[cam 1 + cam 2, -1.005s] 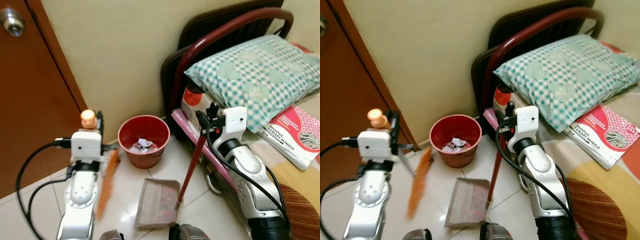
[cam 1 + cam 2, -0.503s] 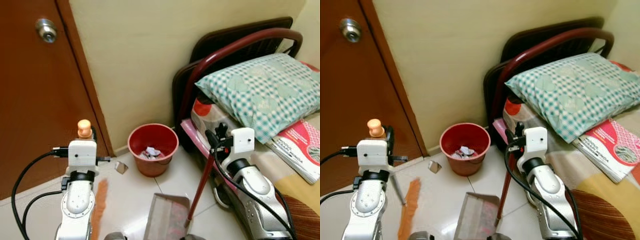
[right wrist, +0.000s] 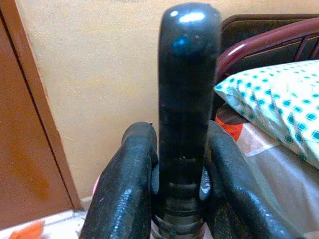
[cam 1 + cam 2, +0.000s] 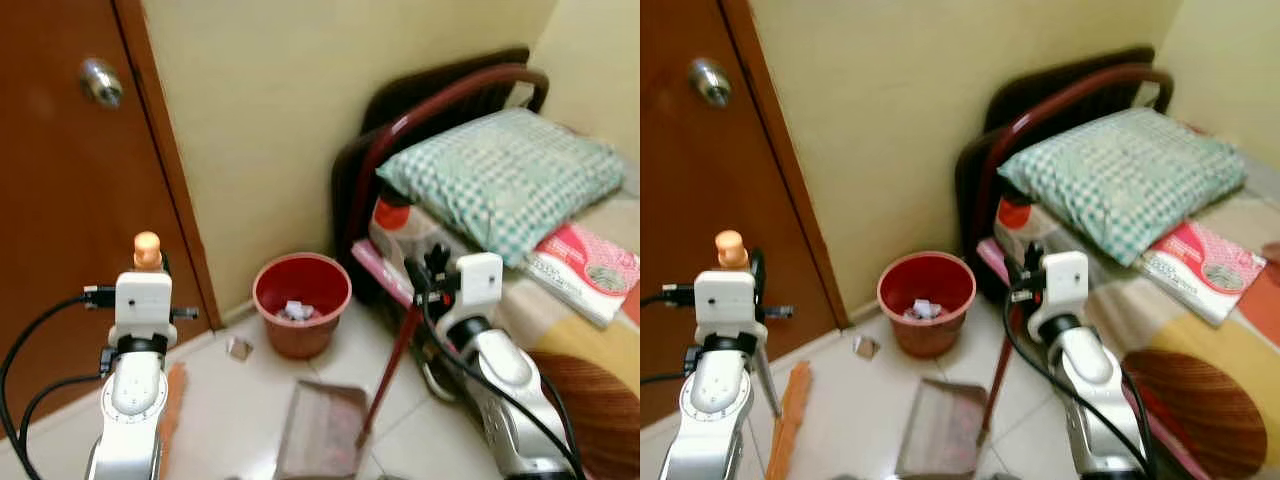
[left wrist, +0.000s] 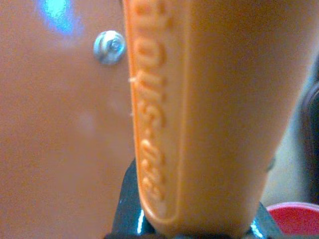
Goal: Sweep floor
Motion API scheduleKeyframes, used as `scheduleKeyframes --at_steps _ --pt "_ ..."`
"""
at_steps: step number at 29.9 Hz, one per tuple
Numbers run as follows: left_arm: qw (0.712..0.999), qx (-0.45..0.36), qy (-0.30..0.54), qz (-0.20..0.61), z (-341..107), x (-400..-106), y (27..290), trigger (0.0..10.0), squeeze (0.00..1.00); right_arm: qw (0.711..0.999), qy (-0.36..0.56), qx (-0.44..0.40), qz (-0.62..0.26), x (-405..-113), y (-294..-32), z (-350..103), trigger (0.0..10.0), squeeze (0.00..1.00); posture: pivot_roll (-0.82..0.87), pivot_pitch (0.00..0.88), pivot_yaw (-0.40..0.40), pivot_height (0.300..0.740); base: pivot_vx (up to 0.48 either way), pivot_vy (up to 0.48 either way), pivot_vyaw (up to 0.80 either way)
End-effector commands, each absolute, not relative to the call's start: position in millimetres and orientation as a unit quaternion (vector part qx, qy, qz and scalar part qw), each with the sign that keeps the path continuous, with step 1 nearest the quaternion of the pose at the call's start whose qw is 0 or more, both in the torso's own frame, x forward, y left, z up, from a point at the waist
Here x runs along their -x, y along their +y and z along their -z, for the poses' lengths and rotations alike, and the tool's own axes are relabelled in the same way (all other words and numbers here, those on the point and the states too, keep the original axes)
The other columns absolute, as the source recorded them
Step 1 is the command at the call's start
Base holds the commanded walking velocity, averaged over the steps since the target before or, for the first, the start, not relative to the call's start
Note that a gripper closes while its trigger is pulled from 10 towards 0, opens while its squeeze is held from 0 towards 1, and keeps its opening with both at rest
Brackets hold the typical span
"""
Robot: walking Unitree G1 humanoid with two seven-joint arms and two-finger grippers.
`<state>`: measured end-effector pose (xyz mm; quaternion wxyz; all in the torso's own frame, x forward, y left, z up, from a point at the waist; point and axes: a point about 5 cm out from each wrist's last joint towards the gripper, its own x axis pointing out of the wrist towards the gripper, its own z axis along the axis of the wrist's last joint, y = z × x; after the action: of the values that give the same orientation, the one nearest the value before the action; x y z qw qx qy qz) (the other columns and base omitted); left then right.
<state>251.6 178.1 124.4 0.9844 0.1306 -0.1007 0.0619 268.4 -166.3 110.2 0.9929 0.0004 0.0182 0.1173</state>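
Note:
My left gripper (image 4: 152, 264) is shut on the orange broom handle (image 5: 199, 109), whose rounded top (image 4: 147, 245) sticks up above the wrist. The orange bristles (image 4: 788, 405) hang low by the door. My right gripper (image 3: 182, 174) is shut on the black top of the dustpan handle (image 3: 189, 74). Its dark red shaft (image 4: 390, 370) slants down to the grey dustpan (image 4: 322, 440), which lies flat on the white tiles. A red bin (image 4: 301, 315) with paper scraps stands against the wall behind the pan. A small scrap (image 4: 238, 347) lies on the floor left of the bin.
A brown door (image 4: 60, 250) with a metal knob (image 4: 102, 82) closes off the left. On the right stands a bed with a dark red frame (image 4: 420, 110), a checked pillow (image 4: 495, 170) and a pink book (image 4: 580, 270). The tiles between door and bed are narrow.
The camera has shifted and shows more of the door. The broom's bristles have swung from beside the dustpan toward the door. Both grips are unchanged.

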Motion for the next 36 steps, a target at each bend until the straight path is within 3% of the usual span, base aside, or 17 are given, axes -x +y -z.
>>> scheduleKeyframes --at_steps 1,6,19,26,36 --pt "0.980 -0.138 -0.122 -0.070 -133 -251 182 10.0 0.00 0.993 0.000 -0.006 -0.121 -271 -162 -117 10.0 0.00 0.00 0.000 -0.023 0.740 0.000 0.465 0.00" --pt "0.980 -0.141 -0.123 -0.065 -133 -252 182 10.0 0.00 0.993 -0.003 -0.006 -0.121 -272 -161 -118 10.0 0.00 0.00 0.000 -0.019 0.740 0.000 0.442 0.00" --pt "0.982 -0.134 -0.123 -0.045 -129 -252 174 10.0 0.00 0.992 -0.009 -0.003 -0.128 -273 -159 -120 10.0 0.00 -0.01 0.000 -0.011 0.740 0.346 0.328 0.00" --pt "0.984 -0.122 -0.130 -0.028 -129 -252 167 10.0 0.00 0.992 -0.008 -0.001 -0.130 -272 -159 -120 10.0 0.00 -0.02 0.000 -0.013 0.740 0.411 0.035 0.00" --pt "0.984 -0.121 -0.130 -0.019 -128 -250 164 10.0 0.00 0.991 0.000 -0.001 -0.133 -268 -158 -117 10.0 0.00 -0.02 0.007 -0.020 0.740 0.030 0.000 -0.72"
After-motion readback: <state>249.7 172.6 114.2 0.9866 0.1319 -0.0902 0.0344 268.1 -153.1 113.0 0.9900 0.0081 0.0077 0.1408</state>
